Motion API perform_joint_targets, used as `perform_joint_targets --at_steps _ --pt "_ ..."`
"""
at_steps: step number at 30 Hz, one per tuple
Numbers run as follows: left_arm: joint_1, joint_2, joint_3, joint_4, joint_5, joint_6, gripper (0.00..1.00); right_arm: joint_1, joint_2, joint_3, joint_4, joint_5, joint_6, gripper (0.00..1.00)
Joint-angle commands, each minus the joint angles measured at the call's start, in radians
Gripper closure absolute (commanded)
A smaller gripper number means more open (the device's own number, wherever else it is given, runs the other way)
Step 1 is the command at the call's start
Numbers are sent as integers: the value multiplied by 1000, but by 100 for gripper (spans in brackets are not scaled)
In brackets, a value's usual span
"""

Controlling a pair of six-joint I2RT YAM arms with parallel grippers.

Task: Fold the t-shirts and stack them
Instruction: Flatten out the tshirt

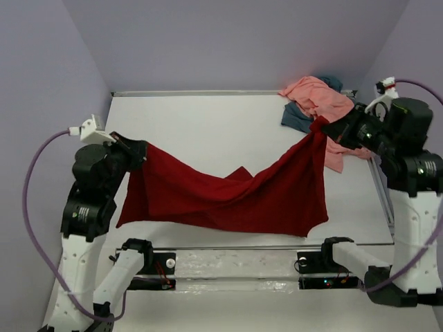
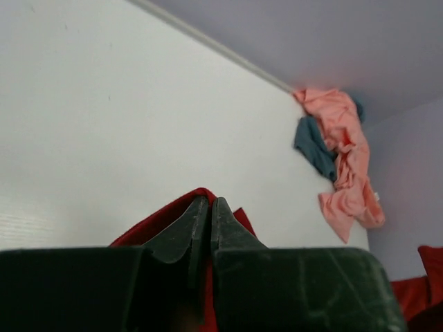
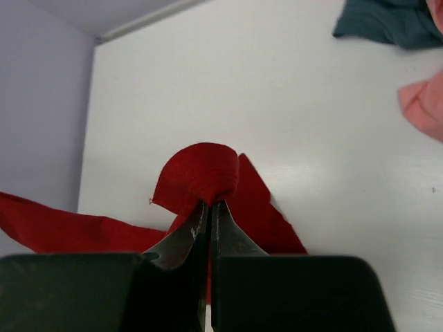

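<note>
The left tool (image 1: pixel 140 151) and right tool (image 1: pixel 322 128) each clamp an edge of the dark red cloth t-shirt (image 1: pixel 235 194), which sags between them near the white worktop (image 1: pixel 208 124)'s near edge. The salmon pink t-shirt (image 1: pixel 315 97) and slate blue-grey t-shirt (image 1: pixel 296 119) lie crumpled together in the far right corner.

A white table (image 1: pixel 228 131) fills the middle of the scene, its top smooth and matte. Behind the table's far edge rises a pale lavender back wall (image 1: pixel 235 41). A thin light strip (image 1: pixel 194 93) runs where table and wall meet. Left of the table stands a left wall (image 1: pixel 41 69) of the same colour, and right of it a right wall (image 1: pixel 426 28). Light lies soft and even across the table.
</note>
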Motion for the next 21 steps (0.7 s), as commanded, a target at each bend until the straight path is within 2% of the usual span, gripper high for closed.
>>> perform_joint_targets --at_steps 1,5,11,16,21 --pt "1 54 -120 143 110 -29 87 -5 108 -106 30 41 -5 100" --pt "1 134 -228 218 133 -23 87 -5 228 -210 113 37 -14 100" --pt "1 289 -338 353 145 30 87 -5 409 -274 263 18 -8 100" --pt "1 450 -346 442 150 72 88 -5 519 -246 346 43 -37 100" --pt "-1 617 -271 518 158 133 88 -5 611 -206 417 43 -45 100"
